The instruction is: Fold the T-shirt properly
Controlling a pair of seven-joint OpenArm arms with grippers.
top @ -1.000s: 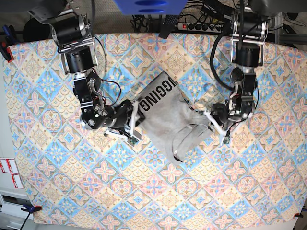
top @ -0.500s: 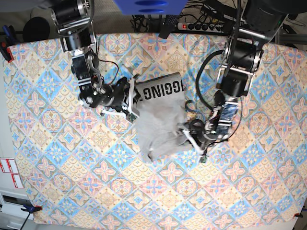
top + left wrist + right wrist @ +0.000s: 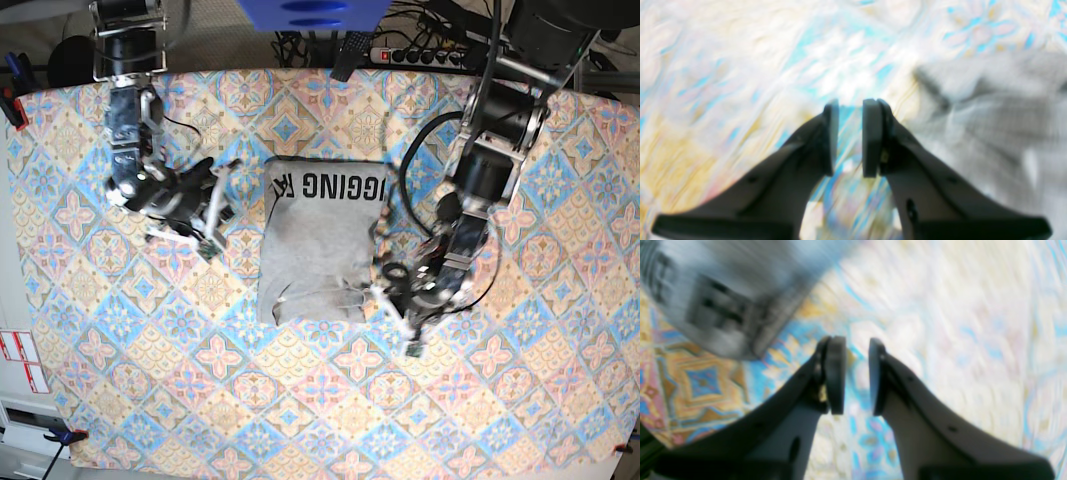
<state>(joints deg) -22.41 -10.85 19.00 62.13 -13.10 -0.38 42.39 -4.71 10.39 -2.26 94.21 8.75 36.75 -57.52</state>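
The grey T-shirt [image 3: 318, 250] lies folded in a rough rectangle in the middle of the table, with its black lettering [image 3: 326, 187] along the far edge. My left gripper [image 3: 396, 303] is at the shirt's near right corner, narrowly open and empty. In the left wrist view the gripper [image 3: 850, 136] hangs over the tablecloth, and the blurred shirt [image 3: 993, 120] lies to its right. My right gripper [image 3: 216, 213] is left of the shirt, apart from it. In the right wrist view the gripper [image 3: 857, 376] is narrowly open and empty, with the shirt [image 3: 726, 290] at the upper left.
The diamond-patterned tablecloth [image 3: 500, 400] covers the whole table. A power strip and cables [image 3: 420, 55] lie beyond the far edge. A blue object [image 3: 310, 12] hangs over the far middle. Both wrist views are motion-blurred.
The right gripper has moved left, away from the shirt's lettered edge. The left gripper has moved toward the table's near edge, at the shirt's near corner. The shirt now lies squarer, with the lettering edge level.
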